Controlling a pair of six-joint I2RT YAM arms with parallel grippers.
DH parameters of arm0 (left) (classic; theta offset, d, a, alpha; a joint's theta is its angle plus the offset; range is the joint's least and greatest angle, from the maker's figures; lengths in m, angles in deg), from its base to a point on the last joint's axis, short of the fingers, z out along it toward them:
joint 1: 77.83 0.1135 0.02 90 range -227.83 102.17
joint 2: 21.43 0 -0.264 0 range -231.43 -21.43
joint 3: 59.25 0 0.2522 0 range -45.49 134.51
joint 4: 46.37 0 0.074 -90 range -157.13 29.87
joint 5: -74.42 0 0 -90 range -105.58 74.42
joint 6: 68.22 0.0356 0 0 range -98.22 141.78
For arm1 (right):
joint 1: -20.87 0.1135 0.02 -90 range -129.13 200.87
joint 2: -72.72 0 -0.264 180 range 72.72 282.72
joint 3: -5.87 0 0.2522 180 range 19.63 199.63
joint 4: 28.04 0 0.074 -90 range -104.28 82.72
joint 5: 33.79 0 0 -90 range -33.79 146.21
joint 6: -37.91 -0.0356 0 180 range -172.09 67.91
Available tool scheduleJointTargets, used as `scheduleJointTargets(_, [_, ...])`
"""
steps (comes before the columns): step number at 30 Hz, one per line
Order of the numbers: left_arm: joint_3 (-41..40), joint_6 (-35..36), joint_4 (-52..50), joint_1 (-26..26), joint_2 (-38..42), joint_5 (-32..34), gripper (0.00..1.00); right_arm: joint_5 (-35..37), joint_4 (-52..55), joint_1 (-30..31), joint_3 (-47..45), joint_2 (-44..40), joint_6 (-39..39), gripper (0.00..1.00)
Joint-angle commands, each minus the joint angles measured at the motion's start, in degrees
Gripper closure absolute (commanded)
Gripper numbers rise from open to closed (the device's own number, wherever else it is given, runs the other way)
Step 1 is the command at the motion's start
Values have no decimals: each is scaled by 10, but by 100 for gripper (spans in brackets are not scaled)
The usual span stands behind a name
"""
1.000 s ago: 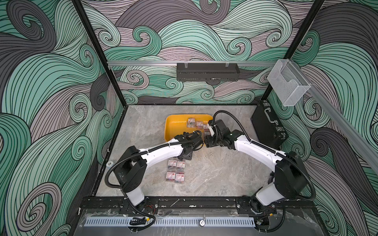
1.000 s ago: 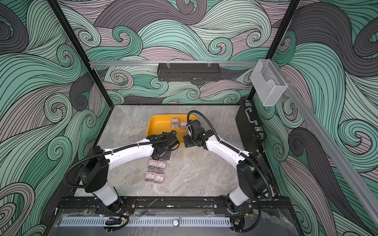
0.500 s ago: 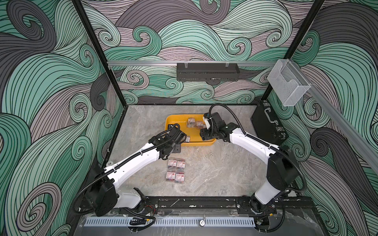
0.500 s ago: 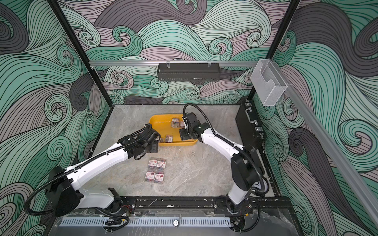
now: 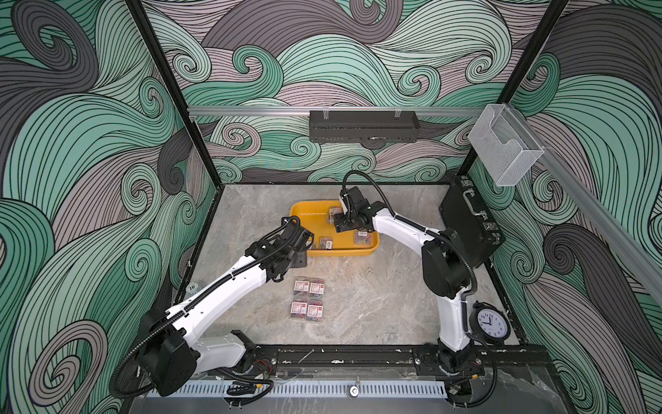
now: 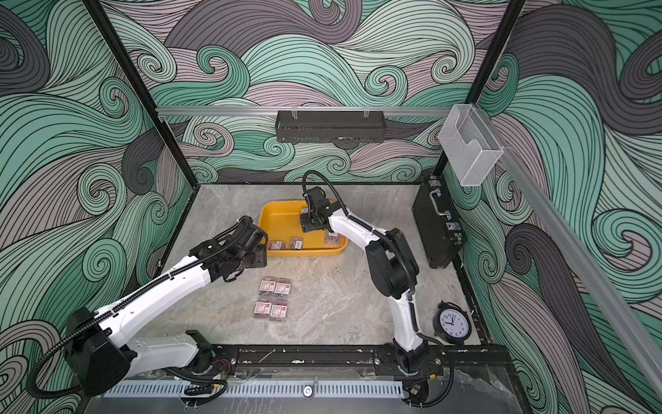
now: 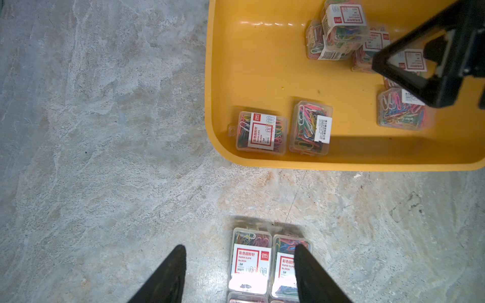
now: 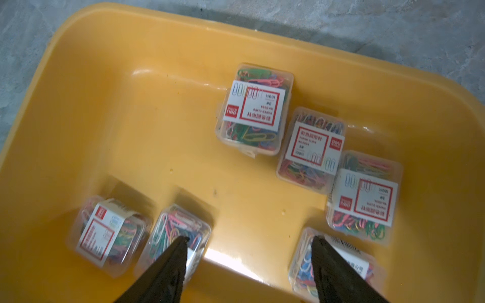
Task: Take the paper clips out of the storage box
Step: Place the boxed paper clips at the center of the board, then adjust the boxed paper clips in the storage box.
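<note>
The paper clips point(image 8: 253, 109) lay in two groups. At least six of the small clear boxes were in the storage box point(image 8: 126, 126): three bunched together near one wall, labels up, two side by side by the opposite wall, and one more apart from that pair along the same wall. Four other boxes point(image 5: 308, 300) sat out on the marbled table point(image 5: 376, 297) in a tight two-by-two block with their labels up, a little nearer the robot's base than the yellow tray and clear of its rim. The tray itself rested flat on the far middle of the table in both top views. The right gripper point(image 8: 249, 239) hung over the tray's interior with its fingers spread wide and nothing between them; one fingertip point(image 8: 181, 242) showed above a box of the pair and the other above the lone box. The left gripper point(image 7: 238, 249) was likewise open and empty, poised above the table just outside the tray's near left corner, over the far edge of the block of four. A black briefcase point(image 5: 469, 222) stood against the right wall, a round clock point(image 5: 489, 322) stood by the right arm's base, and a clear bin point(image 5: 501, 148) hung on the wall rail.
</note>
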Motion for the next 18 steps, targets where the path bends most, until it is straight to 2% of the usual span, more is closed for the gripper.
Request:
scheduleJointTargets(1, [13,13,-30,5,-2,-4,36,28,20,-1,57,44,-20,23])
scheduleJointTargets(9, [15,17,-37,5,4,-8,36,53,58,-1,188,147,-28,20])
scheduleJointTargets(18, [13,20,-41,5,9,-8,36,85,78,-1,255,201,-20,26])
